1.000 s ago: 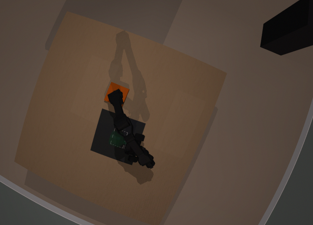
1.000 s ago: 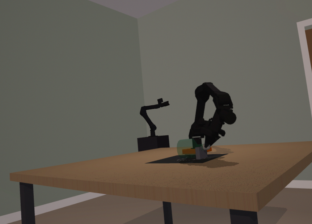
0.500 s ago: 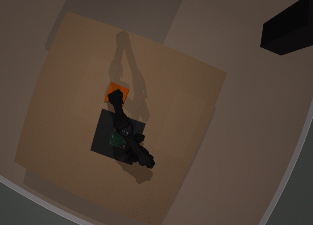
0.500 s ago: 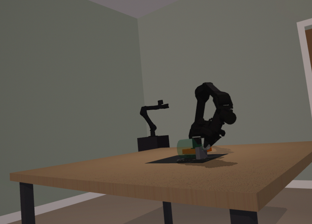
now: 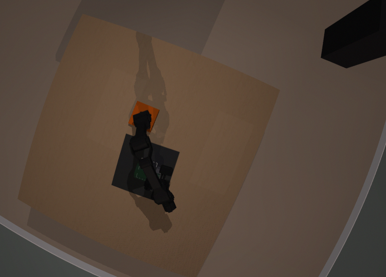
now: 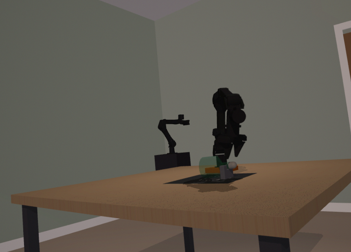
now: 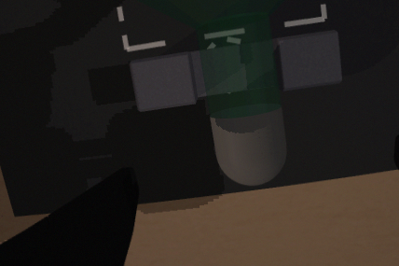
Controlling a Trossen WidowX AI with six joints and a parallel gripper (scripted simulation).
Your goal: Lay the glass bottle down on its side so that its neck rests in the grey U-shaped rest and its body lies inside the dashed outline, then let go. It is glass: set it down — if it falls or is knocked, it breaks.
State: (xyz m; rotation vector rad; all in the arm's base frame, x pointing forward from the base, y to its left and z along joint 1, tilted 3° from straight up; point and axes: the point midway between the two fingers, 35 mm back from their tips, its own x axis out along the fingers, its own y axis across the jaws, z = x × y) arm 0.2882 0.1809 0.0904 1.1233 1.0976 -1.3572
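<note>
Top view: relative to the black mat [image 5: 120,171], the orange base plate [image 5: 154,117] [image 6: 212,170] is seen just beside one edge, with the arm [image 5: 152,174] [image 6: 223,99] mounted on it and stretched over the mat. The green glass bottle [image 5: 139,174] [image 6: 208,165] [image 7: 238,66] is partly covered by the arm, its body being visible on the mat at the dashed outline [image 5: 136,174] [image 7: 120,14]. Exterior view: the mat is carried by the wooden counter [image 6: 146,196], and above it the bottle is shown lying on its side, its pale rounded cap [image 6: 232,165] [image 7: 252,150] projecting past the grey rest [image 6: 225,172] [image 7: 164,82]. The pincer [image 6: 231,156] is held above the mat, pointed downward, with its fingers spread wide and nothing gripped. Behind the counter, a second arm [image 6: 167,134] is mounted on a dark pedestal [image 6: 165,161]. Wrist view: on the mat, the bottle's neck is laid between the two uprights of the rest, and the cap is left beyond them, near the mat's edge. One dark finger [image 7: 109,211] is seen apart from the cap. The far end of the body is cut off by the frame.
</note>
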